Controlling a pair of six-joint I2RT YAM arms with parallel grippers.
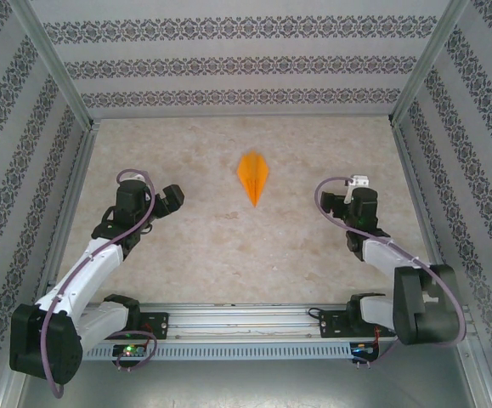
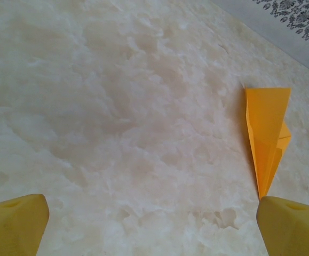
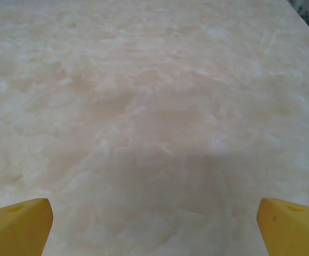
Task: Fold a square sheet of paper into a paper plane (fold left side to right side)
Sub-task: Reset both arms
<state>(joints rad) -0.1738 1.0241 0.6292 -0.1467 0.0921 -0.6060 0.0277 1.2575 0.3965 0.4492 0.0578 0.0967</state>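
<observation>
The left gripper (image 1: pixel 171 197) hangs over the table (image 1: pixel 229 255), jaws spread as wide as they go, with nothing between them. In its wrist view the yellow fingertips (image 2: pixel 15 224) frame bare marble.

The plane (image 1: pixel 253 174) lies flat ahead of that gripper and off to its right, apart from it, with its sharp nose pointing back toward the arms. From the left wrist it shows beyond the right finger, as a slim orange dart (image 2: pixel 266 133) with layered flaps and a centre crease. From the right gripper it lies ahead and to the left, well apart.

The right gripper (image 1: pixel 353 189) is just as wide open and also holds nothing. Its wrist view has bare table between the fingers.

The folding looks finished. The sheet already has its pointed kite outline, and neither gripper touches it. At most a crease may want pressing flatter, since one flap edge seems to stick out a little past the other.
</observation>
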